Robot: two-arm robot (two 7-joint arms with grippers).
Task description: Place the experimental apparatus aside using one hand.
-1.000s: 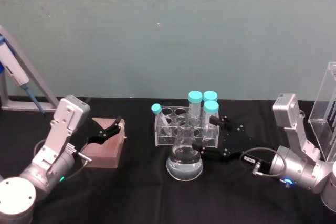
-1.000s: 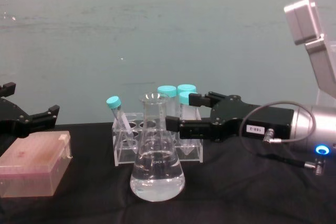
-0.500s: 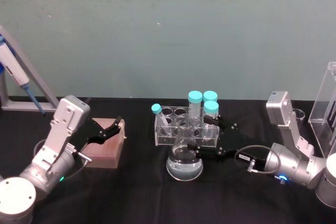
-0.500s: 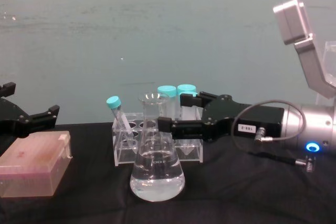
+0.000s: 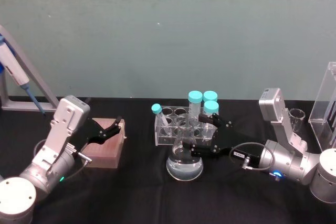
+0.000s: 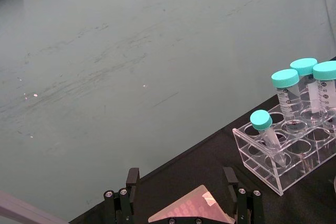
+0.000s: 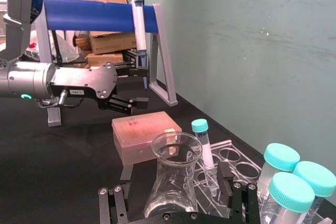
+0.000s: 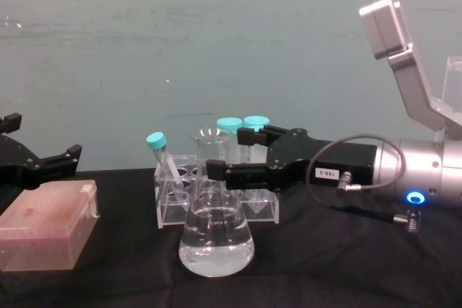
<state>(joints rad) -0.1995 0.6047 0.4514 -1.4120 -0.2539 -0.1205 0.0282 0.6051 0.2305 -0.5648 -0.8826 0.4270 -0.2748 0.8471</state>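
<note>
Chest view first: where does the conical flask [image 8: 216, 232] stand against the right gripper [image 8: 225, 153]?

On the black table [image 8: 325, 272], near the middle, just in front of the tube rack [image 8: 170, 203]. The gripper reaches in from the right, and its open fingers [image 8: 238, 172] lie on both sides of the neck, one nearer, one farther.

Do they press the glass?

Right wrist view shows clear space on each side of the flask [image 7: 170, 182], so nothing is gripped. In the chest view the near finger crosses the neck and hides this.

And the left gripper [image 5: 111, 128]?

Head view shows it at the left, spread open above the pink box [image 5: 105, 150], well apart from the flask.
</note>
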